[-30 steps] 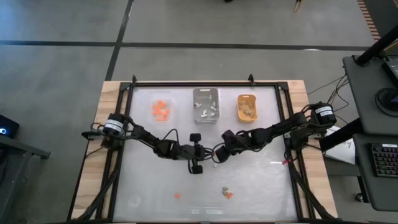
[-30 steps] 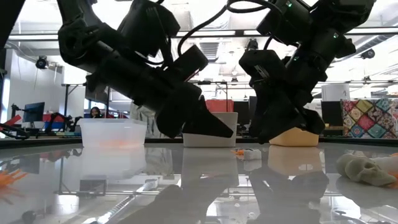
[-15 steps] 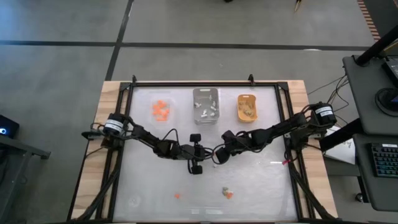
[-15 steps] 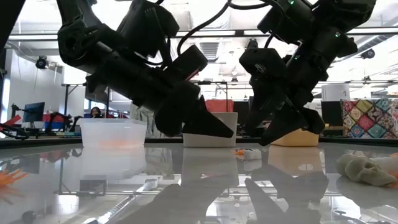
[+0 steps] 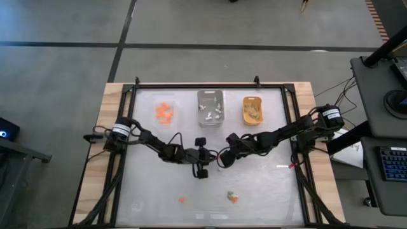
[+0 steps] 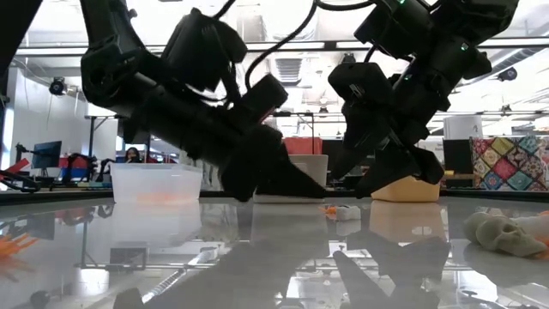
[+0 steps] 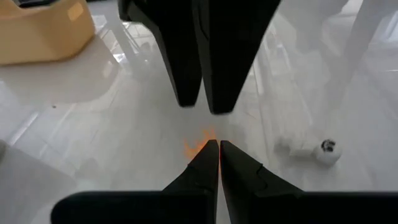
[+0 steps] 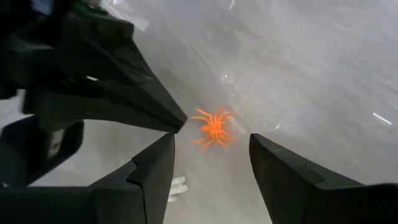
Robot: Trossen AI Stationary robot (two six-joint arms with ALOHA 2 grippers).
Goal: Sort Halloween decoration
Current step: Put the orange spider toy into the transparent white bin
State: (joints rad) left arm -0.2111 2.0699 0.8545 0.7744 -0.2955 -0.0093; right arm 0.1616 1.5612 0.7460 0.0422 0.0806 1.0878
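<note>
1. At the middle of the table, the two arms meet tip to tip.
2. Left gripper has its fingers pressed together, holding nothing, its tip just beside an orange spider lying on the table.
3. Right gripper has its fingers about half open above the same spider, not touching it.
4. A small white trinket lies near the spider.
5. More orange pieces sit in the clear tray, white ones in the grey tray, tan ones in the yellow tray.
6. Near the front edge lie a lone orange bit and a grey-and-orange pair.
</note>
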